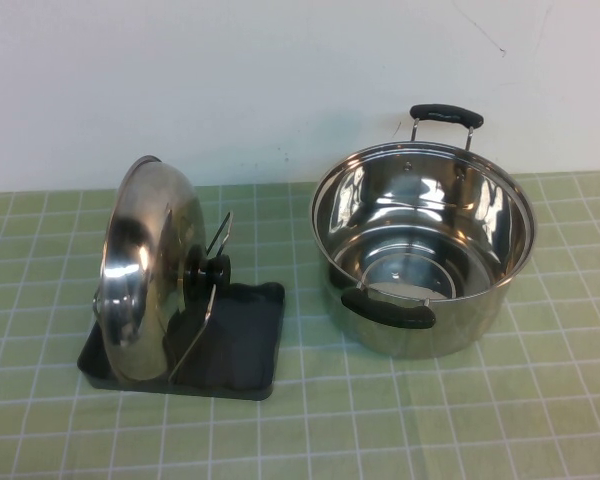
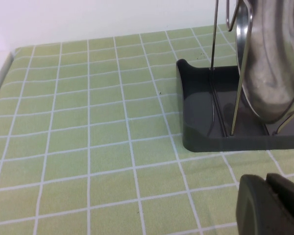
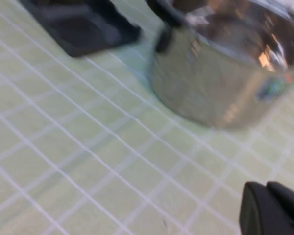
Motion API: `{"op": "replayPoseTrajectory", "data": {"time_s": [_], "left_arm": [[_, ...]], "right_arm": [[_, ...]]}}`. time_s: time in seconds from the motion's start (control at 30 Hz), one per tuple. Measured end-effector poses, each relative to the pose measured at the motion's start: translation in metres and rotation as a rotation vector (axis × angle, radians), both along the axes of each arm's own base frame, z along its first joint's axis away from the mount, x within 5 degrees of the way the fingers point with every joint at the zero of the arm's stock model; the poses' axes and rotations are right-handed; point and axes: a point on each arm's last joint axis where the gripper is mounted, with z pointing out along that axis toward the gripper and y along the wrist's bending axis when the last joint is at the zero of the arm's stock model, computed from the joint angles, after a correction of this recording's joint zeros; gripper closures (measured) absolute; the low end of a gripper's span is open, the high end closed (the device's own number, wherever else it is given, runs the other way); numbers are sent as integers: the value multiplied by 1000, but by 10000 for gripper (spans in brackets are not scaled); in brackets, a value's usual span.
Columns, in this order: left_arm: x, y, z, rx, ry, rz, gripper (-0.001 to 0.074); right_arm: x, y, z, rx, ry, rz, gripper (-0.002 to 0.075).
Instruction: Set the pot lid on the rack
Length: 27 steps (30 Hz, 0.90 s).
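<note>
The shiny steel pot lid (image 1: 140,270) stands on edge in the black rack (image 1: 242,345), leaning between the wire prongs (image 1: 218,240), its black knob (image 1: 208,270) facing right. In the left wrist view the lid (image 2: 277,63) and the rack (image 2: 206,125) are close ahead. My left gripper (image 2: 267,203) is shut and empty, high over the cloth just short of the rack. My right gripper (image 3: 269,208) is shut and empty, over the cloth near the pot. Neither arm shows in the high view.
A deep steel pot (image 1: 425,255) with two black handles stands right of the rack; it also shows in the right wrist view (image 3: 225,63). A green checked cloth (image 1: 380,420) covers the table. A white wall runs behind.
</note>
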Motion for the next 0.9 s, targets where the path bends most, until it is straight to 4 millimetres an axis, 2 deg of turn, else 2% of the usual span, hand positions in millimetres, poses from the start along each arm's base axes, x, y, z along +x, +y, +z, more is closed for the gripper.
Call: {"op": "replayPoseTrajectory", "data": {"time_s": [0.13,0.33,0.47,0.9], "left_arm": [[0,0,0,0,0,0,737],[0,0,0,0,0,0,737],[0,0,0,0,0,0,737],[0,0,0,1,0,-1,737]], "right_arm": [[4,-7,-26,47,53,-212,727],[9,-19,-40,69,-22,-445,727],[12,-23,-56,22,-82,-498,727],[5,-31,-61,-60,-135,-606,727]]}}
